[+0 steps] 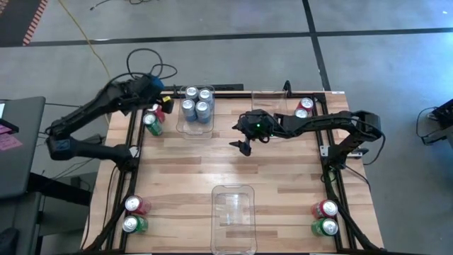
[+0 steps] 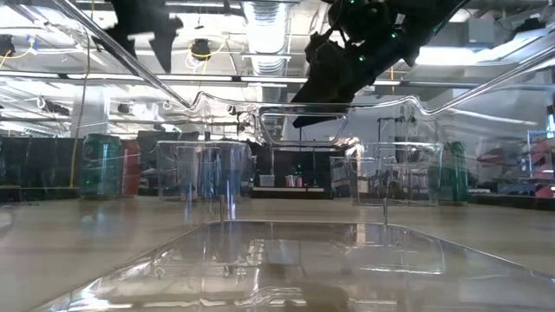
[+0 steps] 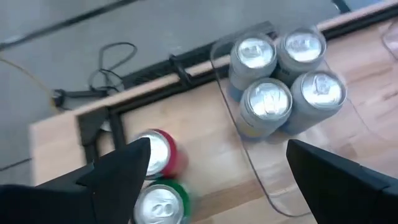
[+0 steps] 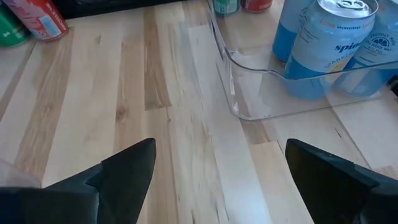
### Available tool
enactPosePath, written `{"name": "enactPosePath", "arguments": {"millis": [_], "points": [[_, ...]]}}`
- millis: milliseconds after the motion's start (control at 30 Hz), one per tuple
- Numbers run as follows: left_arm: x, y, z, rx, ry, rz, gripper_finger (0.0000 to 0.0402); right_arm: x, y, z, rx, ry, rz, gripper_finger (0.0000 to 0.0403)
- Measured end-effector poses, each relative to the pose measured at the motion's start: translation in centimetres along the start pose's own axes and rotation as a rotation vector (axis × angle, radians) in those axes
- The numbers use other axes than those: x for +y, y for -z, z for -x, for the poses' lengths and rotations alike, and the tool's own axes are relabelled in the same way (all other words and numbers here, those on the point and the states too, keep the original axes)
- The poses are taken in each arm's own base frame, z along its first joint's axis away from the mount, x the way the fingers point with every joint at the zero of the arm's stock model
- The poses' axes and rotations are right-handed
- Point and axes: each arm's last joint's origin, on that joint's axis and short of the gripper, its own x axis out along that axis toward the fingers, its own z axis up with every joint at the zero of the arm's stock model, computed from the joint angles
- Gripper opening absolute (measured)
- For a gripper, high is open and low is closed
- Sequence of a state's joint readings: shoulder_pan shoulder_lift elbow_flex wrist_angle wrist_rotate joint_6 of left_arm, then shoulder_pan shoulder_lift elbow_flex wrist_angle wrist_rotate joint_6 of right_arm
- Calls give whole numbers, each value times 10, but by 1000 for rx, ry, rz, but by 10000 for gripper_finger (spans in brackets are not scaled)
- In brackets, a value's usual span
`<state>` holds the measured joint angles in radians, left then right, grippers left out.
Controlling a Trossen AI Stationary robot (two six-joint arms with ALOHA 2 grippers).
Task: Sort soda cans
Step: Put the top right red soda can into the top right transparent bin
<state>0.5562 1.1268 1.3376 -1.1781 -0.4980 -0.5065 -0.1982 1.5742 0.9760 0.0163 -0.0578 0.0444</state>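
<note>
1. From above, four silver-blue cans stand together in a clear bin at the far edge of the wooden table; a second clear bin stands to its right and a third bin at the near edge.
2. The remaining cans sit in red-and-green pairs at the corners — near left, near right, far right, and far left, a green can just beside the left gripper.
3. The left gripper hangs over the far-left corner with fingers spread, holding nothing; its wrist camera looks down on a red can and the green one below its fingers, which the overhead view half hides.
4. The right gripper hovers mid-table, jaws apart and empty; its wrist view alone shows the blue labels through the bin wall.
5. The low view looks through the near bin's wall — the right gripper shows dark above.
</note>
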Motion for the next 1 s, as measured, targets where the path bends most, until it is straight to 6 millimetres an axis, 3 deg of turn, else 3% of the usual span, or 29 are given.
{"name": "enactPosePath", "arguments": {"millis": [167, 433, 633, 767, 1000], "points": [[-5, -16, 8, 104, -96, -32, 373, 0, 0, 0, 5, 0, 0, 376], [-21, -25, -32, 286, -280, -91, 373, 5, 1, 0, 10, -10, 7, 376], [-19, -30, -57, 318, -329, -82, 373, 11, 2, 0, 12, -27, 18, 376], [-7, -23, -73, 339, -309, -55, 373, 14, 3, 0, 24, -32, 21, 376], [21, 7, -106, 388, -313, 14, 373, 13, 3, 0, 29, -30, 20, 376]]}}
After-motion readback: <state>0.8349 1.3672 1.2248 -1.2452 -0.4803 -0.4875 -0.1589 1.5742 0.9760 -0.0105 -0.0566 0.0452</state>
